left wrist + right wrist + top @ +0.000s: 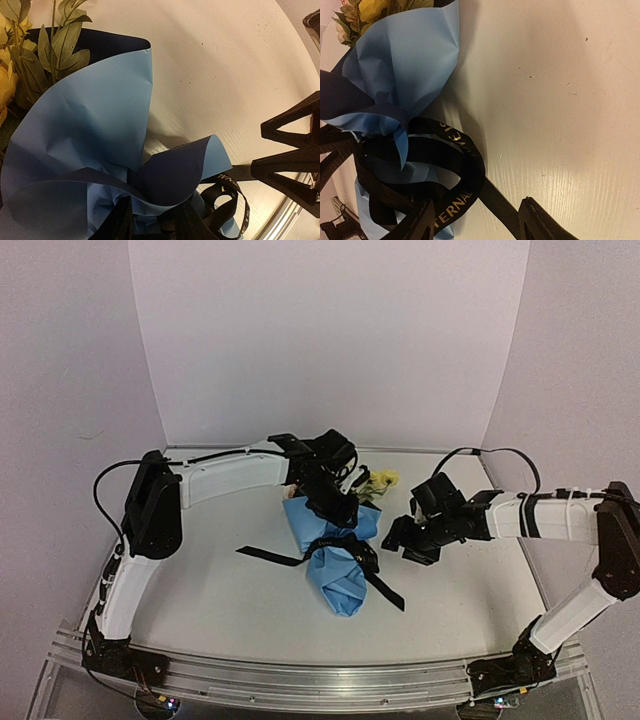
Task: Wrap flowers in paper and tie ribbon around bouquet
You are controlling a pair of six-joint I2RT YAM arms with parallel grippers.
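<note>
The bouquet (338,565) lies mid-table: light blue paper (90,125) with a navy inner face, wrapped round yellow flowers (378,482) and green leaves (60,45). A black ribbon (345,548) with pale lettering loops round its neck, one tail trailing left and one trailing right. My left gripper (335,508) bears down on the neck, its fingers (117,220) apart over gathered paper and ribbon. To the bouquet's right, my right gripper (410,540) stands open. In the right wrist view the ribbon (465,165) loop and one tail lie between that gripper's (480,225) spread fingers, untouched.
White walls close the table (220,610) in at the back and on both sides. A metal rail (300,680) runs along the near edge, where both arm bases are bolted. The right gripper's black fingers (290,160) show at the left wrist view's right edge.
</note>
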